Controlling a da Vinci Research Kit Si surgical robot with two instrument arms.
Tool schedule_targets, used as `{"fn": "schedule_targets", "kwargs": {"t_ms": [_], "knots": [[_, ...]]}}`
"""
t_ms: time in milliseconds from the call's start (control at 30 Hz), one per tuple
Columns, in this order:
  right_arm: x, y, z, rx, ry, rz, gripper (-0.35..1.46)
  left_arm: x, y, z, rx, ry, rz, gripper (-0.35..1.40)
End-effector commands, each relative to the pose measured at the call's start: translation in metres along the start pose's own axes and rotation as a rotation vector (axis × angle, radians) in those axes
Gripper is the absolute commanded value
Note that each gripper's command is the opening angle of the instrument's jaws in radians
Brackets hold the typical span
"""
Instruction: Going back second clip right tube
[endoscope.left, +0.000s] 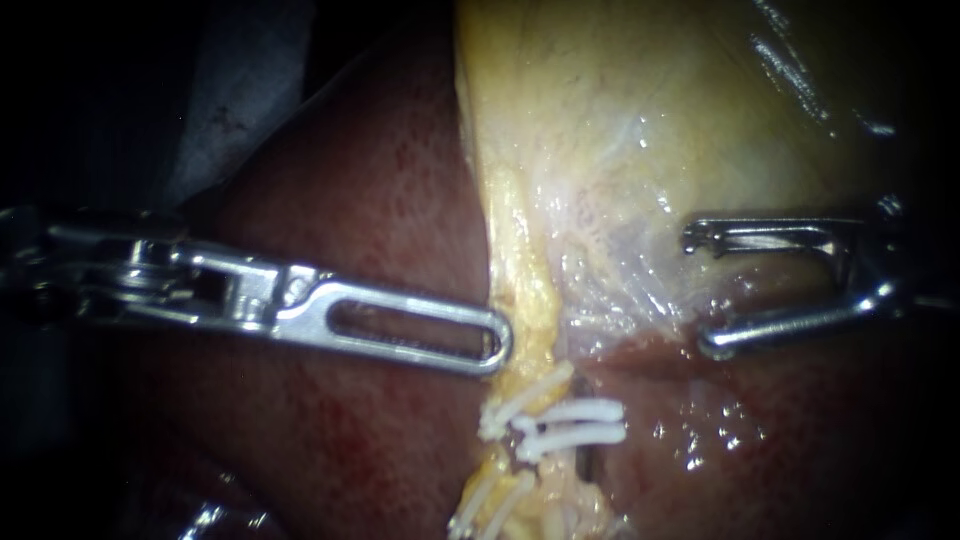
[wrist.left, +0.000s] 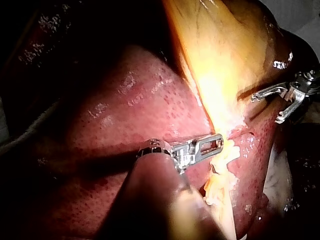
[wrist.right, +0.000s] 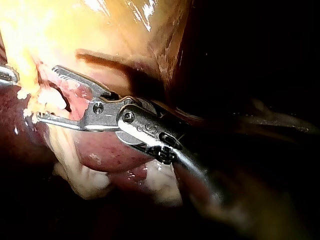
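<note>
1. Dark surround, with a grey sheet (endoscope.left: 240, 90) at the upper left of the endoscope view. Red liver (endoscope.left: 350, 250) fills the left and lower field, and the pale yellow gallbladder (endoscope.left: 650, 130) sits upper right.
2. We see the right instrument (endoscope.left: 700, 290) coming in from the right with its jaws spread wide and nothing gripped. The upper jaw is toothed, the lower one smooth and shiny. Both lie over the gallbladder's lower edge, where it meets the liver.
3. The left instrument (endoscope.left: 503, 345) comes in from the left. Its slotted jaws lie together with no gap showing, and we see nothing held. The tip touches the edge of a yellow fatty strip (endoscope.left: 525, 290) that runs down between liver and gallbladder.
4. The white clips (endoscope.left: 570, 425) sit on the lower strip, just below the left instrument's tip. They are below and left of the right instrument's jaws, apart from them.
5. The clips look like slim white bars. Two lie side by side, near level. One slants across the strip just beside them, and more lie lower down, partly cut off by the view's edge.
6. The strip hides what the clips clamp.
7. In the left wrist view the clips are a bright white lump just beside that instrument's tip. The right wrist view shows pink tissue behind the spread jaws.
</note>
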Motion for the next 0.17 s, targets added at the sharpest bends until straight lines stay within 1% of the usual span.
{"fn": "schedule_targets", "kwargs": {"t_ms": [33, 167], "knots": [[0.0000, 0.0000, 0.0000, 0.000, 0.000, 0.000, 0.60, 0.0000, 0.0000, 0.0000, 0.000, 0.000, 0.000, -0.35], [0.0000, 0.0000, 0.0000, 0.003, -0.001, 0.000, 0.60, 0.0000, 0.0000, 0.0001, 0.000, 0.000, 0.000, -0.35]]}}
